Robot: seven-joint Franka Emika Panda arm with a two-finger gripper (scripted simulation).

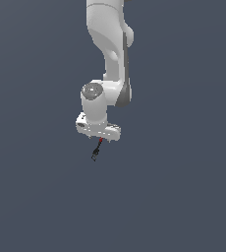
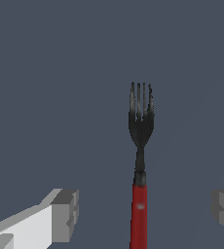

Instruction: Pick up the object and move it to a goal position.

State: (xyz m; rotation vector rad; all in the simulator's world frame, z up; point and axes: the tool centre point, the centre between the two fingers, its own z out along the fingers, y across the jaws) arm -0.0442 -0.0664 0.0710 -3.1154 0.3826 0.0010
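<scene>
The object is a small fork (image 2: 140,160) with a red handle and dark grey-black tines. In the wrist view its handle runs between my two grey fingertips (image 2: 65,214), with a wide gap on each side. My gripper (image 2: 145,213) is open and touches nothing. In the exterior view the fork (image 1: 96,150) shows as a tiny slanted stick just under the white gripper (image 1: 99,135), red end nearest the hand. How far above the fork the fingers stand I cannot tell.
Only a flat, uniform dark blue-grey surface (image 1: 183,187) surrounds the fork. The white arm (image 1: 110,44) comes down from above in the exterior view.
</scene>
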